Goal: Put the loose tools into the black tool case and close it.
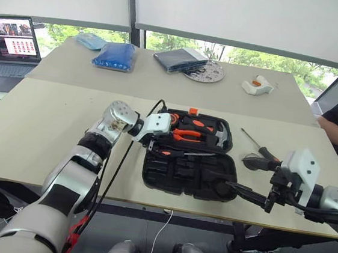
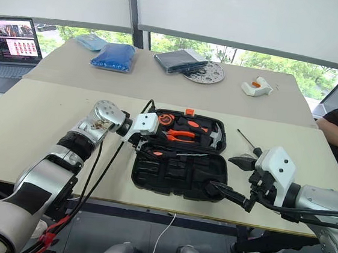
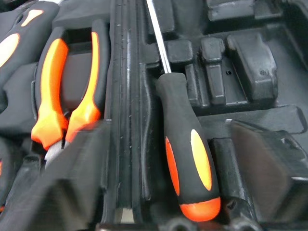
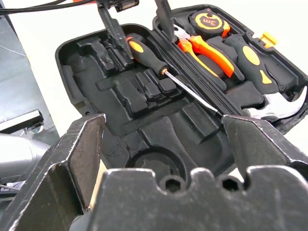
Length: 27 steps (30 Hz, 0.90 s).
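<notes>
left gripper (image 1: pixel 150 141) hovers with fingers spread and empty over the open black tool case (image 1: pixel 189 176), just above a large screwdriver (image 1: pixel 181 154) lying beside the hinge ridge. right gripper (image 1: pixel 244 190), wide open and holding nothing, waits at the case's near right corner. pliers (image 1: pixel 187 134), hammer (image 1: pixel 221 132) and tape measure (image 4: pixel 208 21) fill the far half. a second screwdriver (image 1: pixel 262 151) lies loose on the table (image 1: pixel 42 125); settling the one in the case looks like the next move.

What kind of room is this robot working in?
Probably an office or lab workspace: pale tables pushed together by large windows with roller blinds, and an open laptop at the side.
</notes>
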Each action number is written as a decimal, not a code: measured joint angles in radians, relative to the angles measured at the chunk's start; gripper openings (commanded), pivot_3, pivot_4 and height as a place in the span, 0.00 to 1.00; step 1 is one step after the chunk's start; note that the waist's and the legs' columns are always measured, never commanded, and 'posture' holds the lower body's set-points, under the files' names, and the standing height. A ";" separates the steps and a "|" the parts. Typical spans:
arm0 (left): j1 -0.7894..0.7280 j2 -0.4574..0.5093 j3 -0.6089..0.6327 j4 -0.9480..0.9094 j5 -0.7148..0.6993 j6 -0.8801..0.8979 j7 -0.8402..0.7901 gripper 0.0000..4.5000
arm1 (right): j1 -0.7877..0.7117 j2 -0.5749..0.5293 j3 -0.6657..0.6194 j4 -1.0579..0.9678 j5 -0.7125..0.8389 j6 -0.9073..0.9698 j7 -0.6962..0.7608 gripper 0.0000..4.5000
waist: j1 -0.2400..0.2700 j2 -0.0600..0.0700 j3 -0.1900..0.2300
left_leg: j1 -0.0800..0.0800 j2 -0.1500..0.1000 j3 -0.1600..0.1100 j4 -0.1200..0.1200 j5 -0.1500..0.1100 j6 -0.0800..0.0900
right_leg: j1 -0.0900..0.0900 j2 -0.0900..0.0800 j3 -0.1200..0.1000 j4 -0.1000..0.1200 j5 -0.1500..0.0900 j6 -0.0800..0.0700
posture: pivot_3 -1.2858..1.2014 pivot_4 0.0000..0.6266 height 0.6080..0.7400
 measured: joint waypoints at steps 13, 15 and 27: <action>-0.010 -0.049 -0.001 -0.008 0.016 0.010 0.016 0.00 | -0.003 0.016 0.001 0.000 -0.001 0.000 -0.011 1.00 | -0.002 0.000 0.000 | 0.000 -0.001 0.000 0.001 -0.001 0.001 | 0.000 0.000 0.000 0.000 0.000 0.001 | 0.52 0.24 0.84; -0.010 -0.056 -0.010 -0.004 0.027 0.009 0.024 0.00 | -0.003 0.017 0.001 0.000 -0.001 0.000 -0.015 1.00 | -0.002 0.000 0.000 | 0.000 -0.001 0.000 0.001 -0.001 0.001 | 0.000 0.000 0.000 0.000 0.000 0.001 | 0.52 0.24 0.84; -0.003 -0.071 -0.056 0.031 0.104 -0.095 0.109 0.00 | 0.038 0.036 -0.014 -0.010 -0.001 0.007 -0.045 1.00 | 0.001 0.001 0.000 | 0.001 -0.001 0.000 0.002 -0.002 0.003 | 0.002 -0.002 0.001 0.000 0.001 0.002 | 0.52 0.24 0.84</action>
